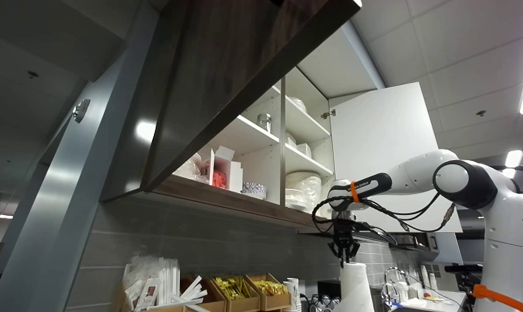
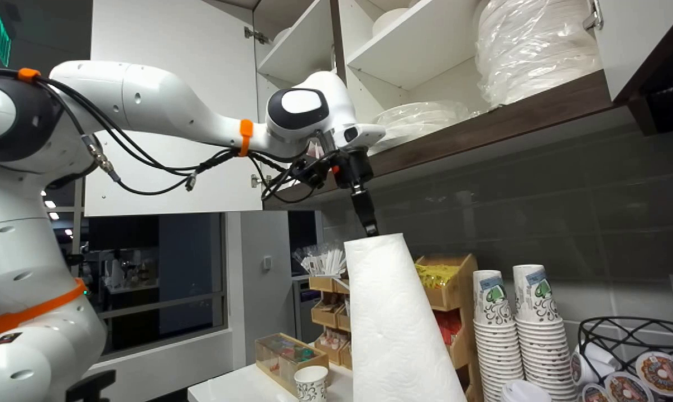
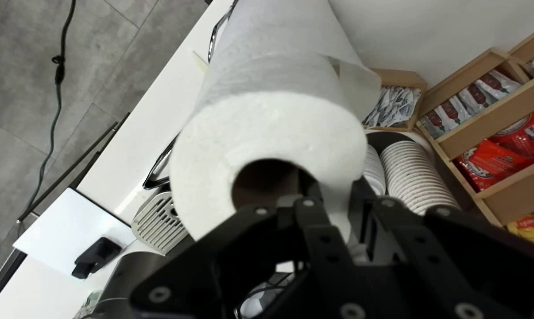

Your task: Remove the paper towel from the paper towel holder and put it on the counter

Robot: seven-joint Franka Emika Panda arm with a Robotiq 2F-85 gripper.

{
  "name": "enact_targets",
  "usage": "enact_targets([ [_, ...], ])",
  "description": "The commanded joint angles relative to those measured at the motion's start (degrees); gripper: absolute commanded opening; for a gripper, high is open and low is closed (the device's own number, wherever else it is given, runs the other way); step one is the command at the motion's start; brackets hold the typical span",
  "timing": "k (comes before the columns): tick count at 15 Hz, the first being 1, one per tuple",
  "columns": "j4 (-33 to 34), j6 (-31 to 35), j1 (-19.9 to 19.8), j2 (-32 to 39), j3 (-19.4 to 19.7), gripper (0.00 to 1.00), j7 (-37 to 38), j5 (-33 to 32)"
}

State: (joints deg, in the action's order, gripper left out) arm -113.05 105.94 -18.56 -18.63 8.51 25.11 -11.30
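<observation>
Grey-tiled wall [image 2: 515, 218], white counter [image 2: 236, 388] (tool [image 1: 344, 260] pinching paper towel [image 2: 398, 329]).

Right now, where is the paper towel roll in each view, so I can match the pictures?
In an exterior view: paper towel roll, bottom edge, right of centre.
In an exterior view: paper towel roll, lower middle, slightly right.
Wrist view: paper towel roll, upper middle, hollow end facing camera.
Shared landmark: the gripper, at the roll's top end in all three.
</observation>
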Motion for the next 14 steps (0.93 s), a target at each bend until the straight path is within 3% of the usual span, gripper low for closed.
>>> enact_targets([
  [1,3.30,-2.64,0.80,-1.23,0.01,0.05,-1.62,-2.00],
  [14,7.76,-3.37,2.73,-5.69,-1.63,0.05,-5.37,-2.68],
])
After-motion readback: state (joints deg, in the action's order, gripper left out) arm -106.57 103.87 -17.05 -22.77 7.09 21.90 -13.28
